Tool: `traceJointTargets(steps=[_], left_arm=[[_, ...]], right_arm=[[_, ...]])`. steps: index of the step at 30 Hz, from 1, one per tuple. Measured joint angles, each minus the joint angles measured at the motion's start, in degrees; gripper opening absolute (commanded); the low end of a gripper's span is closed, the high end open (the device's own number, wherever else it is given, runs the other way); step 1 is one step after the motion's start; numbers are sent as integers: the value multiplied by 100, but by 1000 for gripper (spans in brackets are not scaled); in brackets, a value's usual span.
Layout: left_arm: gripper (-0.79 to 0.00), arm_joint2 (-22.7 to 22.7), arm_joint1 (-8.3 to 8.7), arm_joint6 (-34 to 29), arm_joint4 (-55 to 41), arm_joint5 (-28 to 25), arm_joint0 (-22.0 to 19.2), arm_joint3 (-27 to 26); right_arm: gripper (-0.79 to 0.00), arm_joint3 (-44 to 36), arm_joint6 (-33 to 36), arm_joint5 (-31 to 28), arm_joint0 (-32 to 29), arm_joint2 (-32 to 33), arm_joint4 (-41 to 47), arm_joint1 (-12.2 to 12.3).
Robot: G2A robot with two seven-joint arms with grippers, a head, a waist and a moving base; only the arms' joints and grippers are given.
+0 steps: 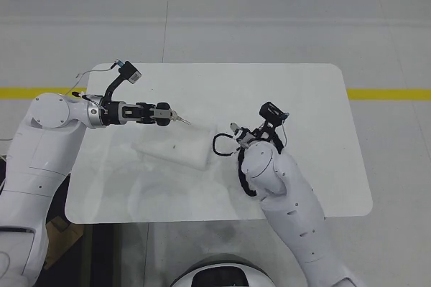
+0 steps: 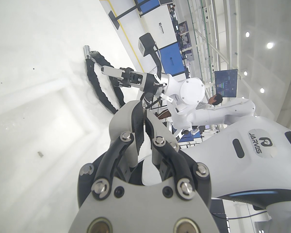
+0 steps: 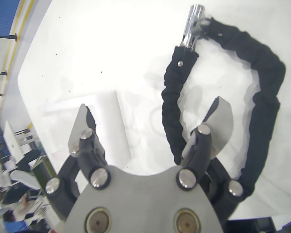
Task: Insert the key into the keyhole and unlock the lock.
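Small silver metal key (image 1: 180, 118) pinched in closed left gripper (image 1: 170, 115) jaws; black fabric-sleeved chain lock (image 3: 266, 73), chrome-capped, one strand between spread right gripper (image 3: 150, 103) jaws.

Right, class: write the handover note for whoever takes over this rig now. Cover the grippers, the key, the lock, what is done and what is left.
Left gripper: shut on the key, over the table, apart from the lock.
Right gripper: open over one strand of the lock, not clamped on it.
Lock: lies looped on the table, its chrome cylinder at one end. The keyhole cannot be made out.
Done: key is in hand.
Left: probably steady the lock, find the keyhole, insert the key, turn it.
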Motion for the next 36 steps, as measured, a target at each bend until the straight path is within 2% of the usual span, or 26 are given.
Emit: traceJointTargets(steps=[2,4,7,8,10,12,13,16,18,22,23,24,26,28,33,36], left_arm=[[-785,0,0,0,0,0,0,0],[-785,0,0,0,0,0,0,0],[-785,0,0,0,0,0,0,0],[-785,0,0,0,0,0,0,0],[-785,0,0,0,0,0,0,0],[-785,0,0,0,0,0,0,0],[-785,0,0,0,0,0,0,0],[-785,0,0,0,0,0,0,0],[-785,0,0,0,0,0,0,0],[-785,0,0,0,0,0,0,0],[-785,0,0,0,0,0,0,0],[-785,0,0,0,0,0,0,0],[-785,0,0,0,0,0,0,0],[-785,0,0,0,0,0,0,0],[-785,0,0,0,0,0,0,0],[-785,0,0,0,0,0,0,0]], right_arm=[[-182,152,0,0,57,-86,-325,-62],[-234,354,1,0,103,-124,-696,-139],[-219,685,3,-2,131,-259,-1128,-277],[-142,798,12,-12,144,-289,-1252,-319],[-108,1019,45,-46,189,-331,-1507,-418],[-154,1188,60,-60,207,-340,-1745,-502],[-215,1271,73,-73,212,-326,-1881,-560],[-237,1419,151,-152,207,-256,-2166,-703],[-308,1513,223,-224,205,-193,-2336,-785],[-542,1822,313,-313,244,-47,-2775,-990],[-656,1885,308,-309,250,-14,-2858,-1037],[-714,1938,302,-301,253,19,-2934,-1083],[-708,2017,296,-295,254,103,-3087,-1187],[-785,2075,301,-300,242,199,-3228,-1280],[-785,2136,416,-418,217,411,-3505,-1452],[-785,1872,728,-734,157,562,-3306,-1476]])
